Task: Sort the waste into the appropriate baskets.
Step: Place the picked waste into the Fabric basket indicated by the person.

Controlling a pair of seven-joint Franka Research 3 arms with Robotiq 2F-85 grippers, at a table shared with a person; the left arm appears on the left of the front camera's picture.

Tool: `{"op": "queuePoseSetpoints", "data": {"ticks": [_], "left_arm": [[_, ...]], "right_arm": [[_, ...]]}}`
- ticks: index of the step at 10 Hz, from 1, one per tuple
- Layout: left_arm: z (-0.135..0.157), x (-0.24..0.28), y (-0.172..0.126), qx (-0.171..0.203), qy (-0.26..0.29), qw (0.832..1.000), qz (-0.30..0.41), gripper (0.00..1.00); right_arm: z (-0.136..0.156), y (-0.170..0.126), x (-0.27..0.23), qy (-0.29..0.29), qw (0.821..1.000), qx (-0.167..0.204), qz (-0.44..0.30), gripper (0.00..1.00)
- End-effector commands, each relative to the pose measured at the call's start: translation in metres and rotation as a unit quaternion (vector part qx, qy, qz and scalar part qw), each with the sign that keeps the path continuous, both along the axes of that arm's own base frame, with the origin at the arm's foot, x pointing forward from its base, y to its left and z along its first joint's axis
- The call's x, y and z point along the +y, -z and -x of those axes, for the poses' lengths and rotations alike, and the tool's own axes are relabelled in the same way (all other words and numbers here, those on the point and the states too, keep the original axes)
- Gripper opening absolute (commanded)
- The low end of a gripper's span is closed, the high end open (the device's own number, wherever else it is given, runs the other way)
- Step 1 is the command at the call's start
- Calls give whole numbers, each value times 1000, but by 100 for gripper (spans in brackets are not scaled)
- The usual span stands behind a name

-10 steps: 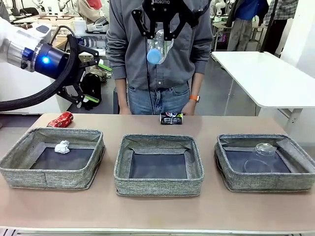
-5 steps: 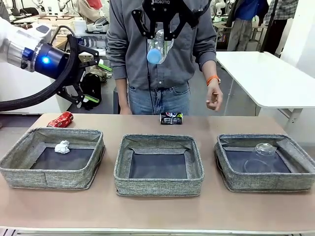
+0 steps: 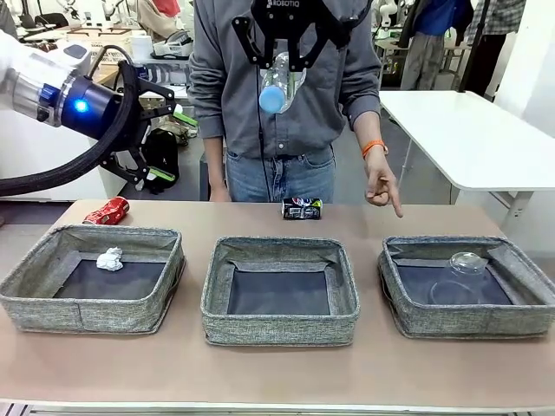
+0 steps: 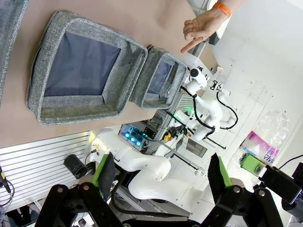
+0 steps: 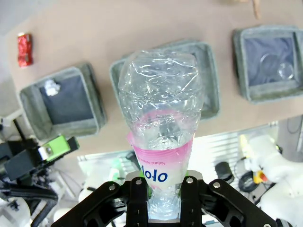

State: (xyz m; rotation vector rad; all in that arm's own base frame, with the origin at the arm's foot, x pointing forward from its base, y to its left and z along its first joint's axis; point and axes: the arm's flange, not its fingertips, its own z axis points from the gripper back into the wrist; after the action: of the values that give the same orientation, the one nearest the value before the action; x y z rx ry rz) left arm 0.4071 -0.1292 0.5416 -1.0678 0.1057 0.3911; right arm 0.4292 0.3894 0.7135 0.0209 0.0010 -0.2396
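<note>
Hanging above the baskets (image 3: 279, 250), right fingers (image 5: 136, 196) clamp the bottle (image 5: 161, 94), left fingers (image 4: 105, 172) gape empty, a hand (image 3: 380, 184) points.

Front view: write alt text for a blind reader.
The right gripper holds a clear water bottle, cap down, high over the table while a person's hand points toward the right basket, which holds a clear plastic cup.
</note>
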Motion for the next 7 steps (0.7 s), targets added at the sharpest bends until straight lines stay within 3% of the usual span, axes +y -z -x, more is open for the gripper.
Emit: {"op": "queuePoseSetpoints", "data": {"ticks": [1,4,7], "left_arm": [[1,2,-3,6,2,1000,-4,100],[1,2,-3,6,2,1000,-4,100],[1,2,-3,6,2,1000,-4,100]], "right_arm": [[1,-1,0,6,1000,6,-14,23],[0,0,0,0,1000,0,0,23],[7,24,-102,-13,999,-14,49,23]]}}
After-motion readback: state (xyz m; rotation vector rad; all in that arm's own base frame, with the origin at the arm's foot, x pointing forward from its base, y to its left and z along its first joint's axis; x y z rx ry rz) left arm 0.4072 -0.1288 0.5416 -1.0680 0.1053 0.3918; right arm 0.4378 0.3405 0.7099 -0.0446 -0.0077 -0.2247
